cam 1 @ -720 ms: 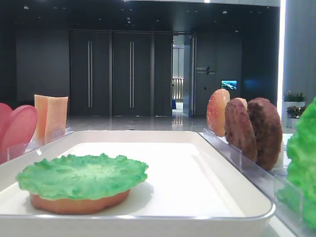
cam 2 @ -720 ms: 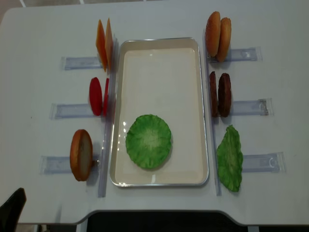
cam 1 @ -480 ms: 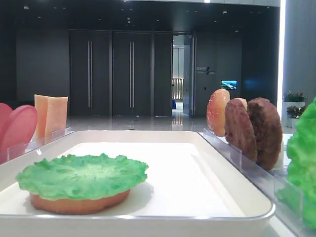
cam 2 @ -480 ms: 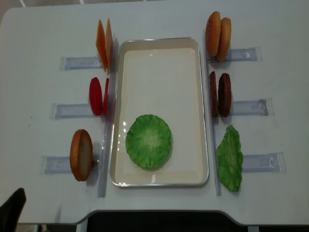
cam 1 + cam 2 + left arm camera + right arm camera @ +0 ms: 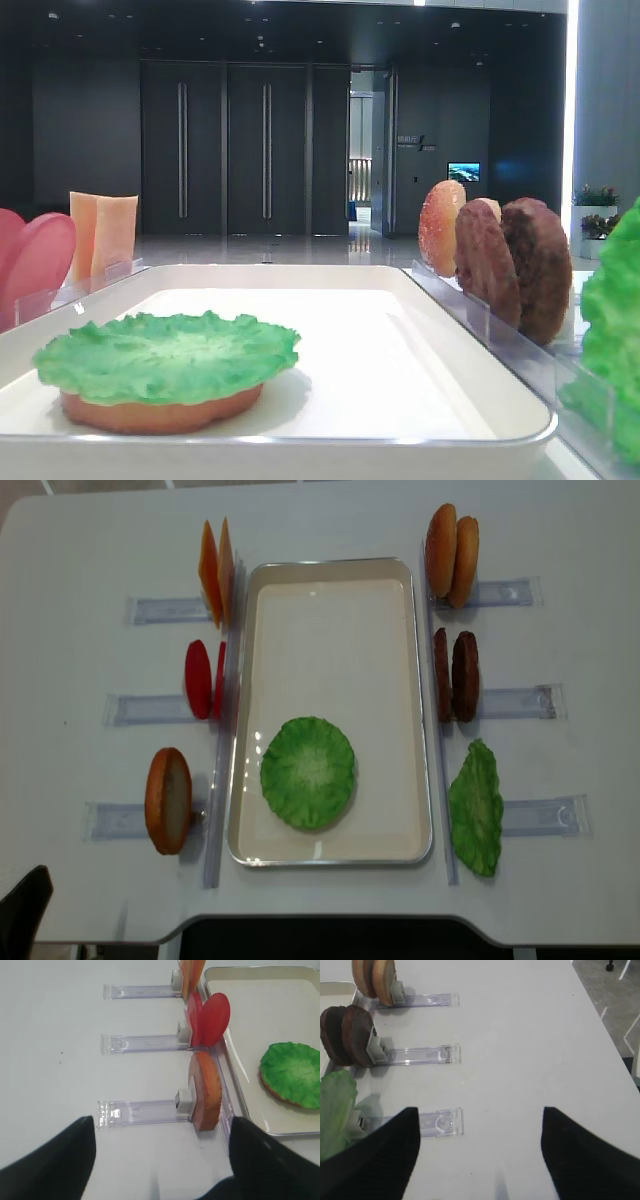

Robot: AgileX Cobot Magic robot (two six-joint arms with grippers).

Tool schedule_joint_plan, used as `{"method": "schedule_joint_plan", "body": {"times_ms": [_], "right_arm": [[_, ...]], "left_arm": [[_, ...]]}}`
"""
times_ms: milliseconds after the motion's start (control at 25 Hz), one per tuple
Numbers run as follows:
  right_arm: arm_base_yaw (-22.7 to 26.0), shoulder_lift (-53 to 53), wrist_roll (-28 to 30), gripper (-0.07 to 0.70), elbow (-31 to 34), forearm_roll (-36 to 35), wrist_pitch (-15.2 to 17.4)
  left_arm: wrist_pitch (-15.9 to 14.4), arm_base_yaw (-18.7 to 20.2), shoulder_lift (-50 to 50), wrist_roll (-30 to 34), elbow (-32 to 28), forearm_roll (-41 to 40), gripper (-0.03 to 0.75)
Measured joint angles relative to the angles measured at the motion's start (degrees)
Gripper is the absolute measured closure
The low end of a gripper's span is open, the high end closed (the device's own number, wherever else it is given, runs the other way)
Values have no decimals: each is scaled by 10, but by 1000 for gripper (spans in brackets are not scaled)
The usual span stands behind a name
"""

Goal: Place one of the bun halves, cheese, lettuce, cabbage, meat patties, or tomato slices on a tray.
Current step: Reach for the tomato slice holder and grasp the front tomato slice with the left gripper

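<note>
On the white tray (image 5: 330,650) a lettuce leaf (image 5: 308,772) lies over a bun half (image 5: 150,412). Left of the tray, cheese (image 5: 216,570), tomato slices (image 5: 200,678) and a bun half (image 5: 168,800) stand in racks. To its right stand two bun halves (image 5: 452,555), two meat patties (image 5: 457,675) and another lettuce leaf (image 5: 476,808). No separate cabbage shows. My left gripper (image 5: 160,1160) is open and empty over the table, short of the left bun half (image 5: 206,1091). My right gripper (image 5: 480,1150) hangs open and empty beside the right lettuce (image 5: 335,1110).
Clear plastic racks (image 5: 150,610) run outward from both long sides of the tray. The table's front edge (image 5: 320,920) is just in front of the tray's near rim. Bare tabletop (image 5: 530,1060) lies right of the right-hand racks.
</note>
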State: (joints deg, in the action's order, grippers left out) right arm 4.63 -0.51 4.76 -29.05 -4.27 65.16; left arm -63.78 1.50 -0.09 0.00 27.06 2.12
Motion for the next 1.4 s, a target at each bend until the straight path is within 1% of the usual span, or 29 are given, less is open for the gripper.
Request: {"method": "schedule_joint_plan", "body": {"times_ms": [120,240,360,480,560,800,1040,1280,1400], "right_arm": [[0,0,0,145,0,0,0],[0,0,0,145,0,0,0],[0,0,0,145,0,0,0],[0,0,0,145,0,0,0],[0,0,0,145,0,0,0],[0,0,0,145,0,0,0],[0,0,0,145,0,0,0],[0,0,0,145,0,0,0],[0,0,0,145,0,0,0]], "left_arm": [[-1,0,34,-13,7,-1,92],[-4,0,84,-20,35,-6,93],[-12,0,148,-21,78,-9,93],[-30,0,228,-22,121,-9,93],[-34,0,284,-22,149,-9,93],[-34,0,442,-22,220,-10,93],[-33,0,604,-22,307,-11,95],[-18,0,740,-22,389,-17,95],[-16,0,798,-22,426,-17,95]]}}
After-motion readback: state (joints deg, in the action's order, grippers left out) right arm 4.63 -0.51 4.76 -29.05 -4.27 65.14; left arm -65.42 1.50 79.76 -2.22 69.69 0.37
